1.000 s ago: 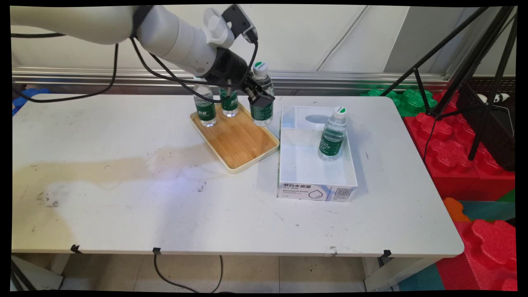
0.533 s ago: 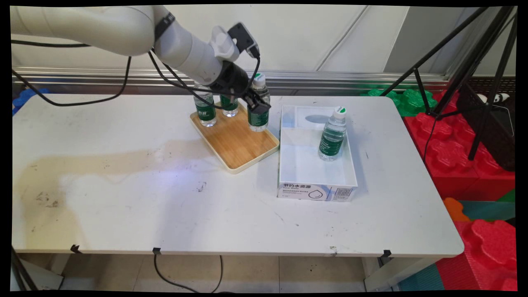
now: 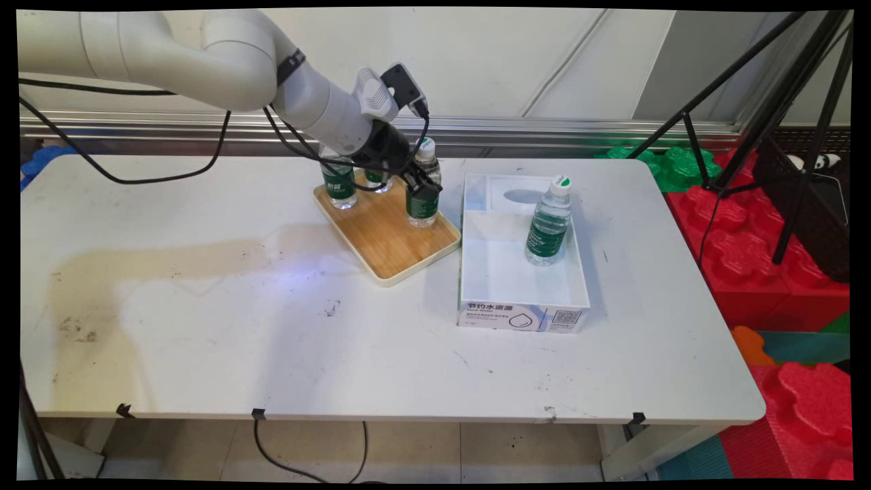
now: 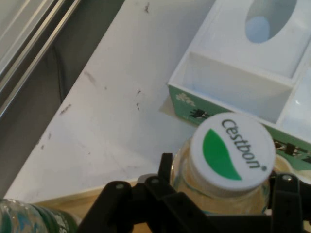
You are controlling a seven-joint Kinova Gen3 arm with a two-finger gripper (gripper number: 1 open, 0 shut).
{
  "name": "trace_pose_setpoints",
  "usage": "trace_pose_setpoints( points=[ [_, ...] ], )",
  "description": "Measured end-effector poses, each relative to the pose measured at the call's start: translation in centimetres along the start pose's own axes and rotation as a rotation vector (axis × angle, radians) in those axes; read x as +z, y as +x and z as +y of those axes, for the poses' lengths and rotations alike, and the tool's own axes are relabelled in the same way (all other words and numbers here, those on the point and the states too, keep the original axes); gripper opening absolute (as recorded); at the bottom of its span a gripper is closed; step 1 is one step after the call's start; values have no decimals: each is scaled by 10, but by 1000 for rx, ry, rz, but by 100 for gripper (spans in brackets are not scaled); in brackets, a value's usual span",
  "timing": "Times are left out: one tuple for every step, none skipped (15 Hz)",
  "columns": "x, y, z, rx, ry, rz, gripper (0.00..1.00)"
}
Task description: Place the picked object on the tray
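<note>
My gripper [image 3: 422,185] is shut on a clear water bottle [image 3: 422,205] with a green label and a white and green cap [image 4: 231,153]. It grips the bottle just below the neck. The bottle stands upright with its base down at the right side of the wooden tray [image 3: 401,245]. Two more such bottles [image 3: 339,188] [image 3: 376,178] stand at the tray's far end, partly hidden by the arm. In the hand view the black fingers [image 4: 165,171] flank the bottle under its cap.
A white open box [image 3: 520,314] lies just right of the tray, with another upright bottle [image 3: 548,226] inside it. Its near wall [image 4: 228,90] shows close beyond the held bottle. A black tripod [image 3: 782,102] and red foam blocks [image 3: 782,286] stand off the table's right.
The gripper has come down and slightly left with the bottle, from above the tray to the tray's surface. The other bottles and the box have not moved.
</note>
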Motion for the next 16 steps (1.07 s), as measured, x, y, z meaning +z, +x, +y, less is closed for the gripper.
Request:
trace_pose_setpoints(
  points=[
    [4,-2,-2,0,-2,0,0],
    [8,-4,-3,1,-4,0,0],
    [11,-5,-5,2,-5,1,0],
    [13,-6,-5,3,-6,1,0],
    [15,-7,-7,4,-8,1,0],
    [17,-9,-8,5,-9,2,0],
    [19,-9,-9,5,-10,3,0],
    [20,-11,-10,6,-11,4,0],
    [21,-12,-11,8,-11,7,0],
    [22,-13,-12,9,-12,9,0],
    [22,-14,-13,9,-12,10,0],
    [22,-16,-14,8,-13,10,0],
    [22,-17,-14,9,-14,10,100],
    [22,-18,-15,10,-14,11,100],
    [21,-20,-16,12,-15,13,100],
    [20,-21,-17,15,-16,16,100]
  ],
)
